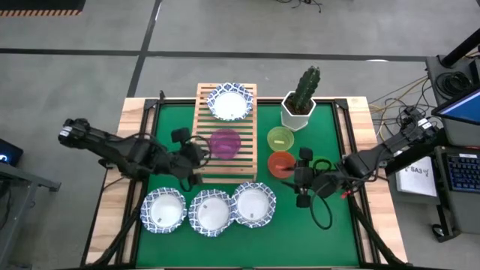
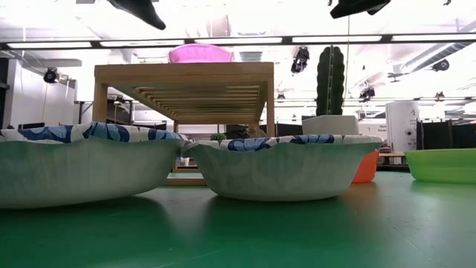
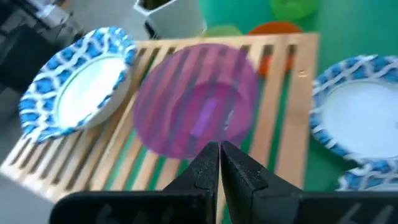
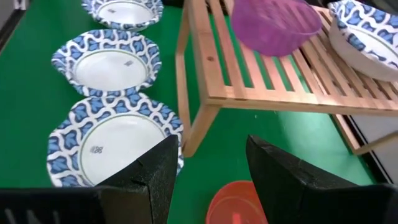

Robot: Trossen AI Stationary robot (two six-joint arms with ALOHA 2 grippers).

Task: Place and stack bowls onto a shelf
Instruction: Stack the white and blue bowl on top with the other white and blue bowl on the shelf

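Just beyond left fingers [image 3: 219,163], seemingly: purple bowl [image 3: 198,101]

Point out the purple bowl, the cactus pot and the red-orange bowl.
purple bowl [image 1: 225,143], high view, its inside centre.
cactus pot [image 1: 297,117], high view, its white front wall.
red-orange bowl [image 1: 280,163], high view, its inside.

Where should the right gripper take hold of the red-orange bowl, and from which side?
Probably by the rim, coming straight down from above. The red-orange bowl sits upright and open on the green table, so its thin edge is the only part two fingers can pinch. The side facing the right gripper, whose fingers are open, looks freest; the shelf and the yellow-green bowl crowd the others.
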